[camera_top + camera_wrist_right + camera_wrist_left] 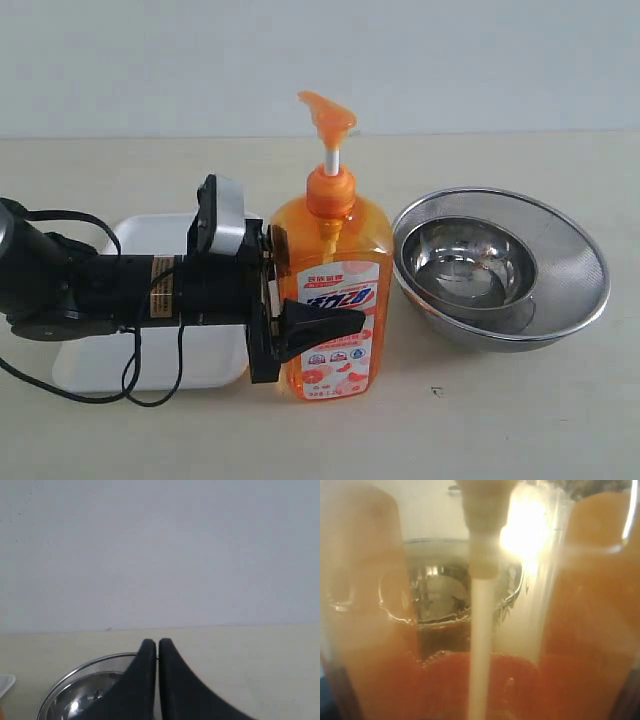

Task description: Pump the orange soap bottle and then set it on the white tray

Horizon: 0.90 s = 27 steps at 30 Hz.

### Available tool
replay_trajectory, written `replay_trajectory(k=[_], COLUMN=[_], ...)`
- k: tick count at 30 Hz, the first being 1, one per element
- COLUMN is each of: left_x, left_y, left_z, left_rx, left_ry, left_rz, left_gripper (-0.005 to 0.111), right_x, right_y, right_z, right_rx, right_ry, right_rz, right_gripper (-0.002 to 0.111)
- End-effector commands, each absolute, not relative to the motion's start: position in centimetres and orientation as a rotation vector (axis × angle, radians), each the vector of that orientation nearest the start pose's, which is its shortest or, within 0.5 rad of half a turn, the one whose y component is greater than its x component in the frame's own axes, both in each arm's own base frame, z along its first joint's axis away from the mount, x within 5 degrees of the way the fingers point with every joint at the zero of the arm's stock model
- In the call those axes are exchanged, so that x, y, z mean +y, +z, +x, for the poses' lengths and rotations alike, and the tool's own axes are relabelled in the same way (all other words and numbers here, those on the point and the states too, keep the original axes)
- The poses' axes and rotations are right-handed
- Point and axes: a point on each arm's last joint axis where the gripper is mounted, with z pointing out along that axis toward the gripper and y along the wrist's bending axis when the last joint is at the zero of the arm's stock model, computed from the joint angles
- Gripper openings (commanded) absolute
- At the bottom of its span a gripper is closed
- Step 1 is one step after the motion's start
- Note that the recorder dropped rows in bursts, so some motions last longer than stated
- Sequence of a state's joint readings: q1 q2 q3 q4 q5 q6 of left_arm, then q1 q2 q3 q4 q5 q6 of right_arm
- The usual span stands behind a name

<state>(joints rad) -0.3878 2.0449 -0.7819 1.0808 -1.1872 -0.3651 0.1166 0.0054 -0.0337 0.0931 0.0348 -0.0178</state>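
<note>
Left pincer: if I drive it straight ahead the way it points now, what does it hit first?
The soap bottle. The left pincer has it between its fingers, so pushing on would shove the bottle toward the steel bowls just beyond it. The gap between the bottle and the bowls looks small, but the depth is unclear.

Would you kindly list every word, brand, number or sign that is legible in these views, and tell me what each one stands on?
Only the soap's brand is sharp enough to quote.
On the orange soap bottle, label: large blue Chinese lettering, the brand "活力28"; the smaller print above and below it is too small to read.
On the tan sticker on the left arm: dark print, too small to read.
On the steel bowl and mesh strainer: no text visible.
</note>
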Motion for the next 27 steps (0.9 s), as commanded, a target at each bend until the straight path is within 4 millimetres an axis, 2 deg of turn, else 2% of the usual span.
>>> replay_trajectory(k=[1,5,11,21,27], left_x=[-19.5,-19.4,-19.3,-19.1,-18.9], left_y=[14.5,16.5,18.2,18.6,18.5], left_z=[27.7,27.5,27.4,28.1,28.9], left_rx=[1.369,1.320,1.286,1.309,1.370], left_ry=[-1.002,-0.989,-0.977,-0.959,-0.913], left_rz=[1.130,1.122,1.098,0.988,0.910], left_gripper=[0.005,0.005,0.005,0.005,0.005], right_x=[0.6,0.6,0.6,0.6,0.7], right_y=[22.9,22.9,22.8,22.9,23.9], right_z=[5.3,5.3,5.3,5.3,5.0], right_rx=[1.468,1.471,1.474,1.477,1.510], right_ry=[0.143,0.143,0.143,0.163,0.166], right_rz=[-0.040,-0.040,-0.040,-0.023,-0.030], right_gripper=[0.000,0.000,0.000,0.000,0.000])
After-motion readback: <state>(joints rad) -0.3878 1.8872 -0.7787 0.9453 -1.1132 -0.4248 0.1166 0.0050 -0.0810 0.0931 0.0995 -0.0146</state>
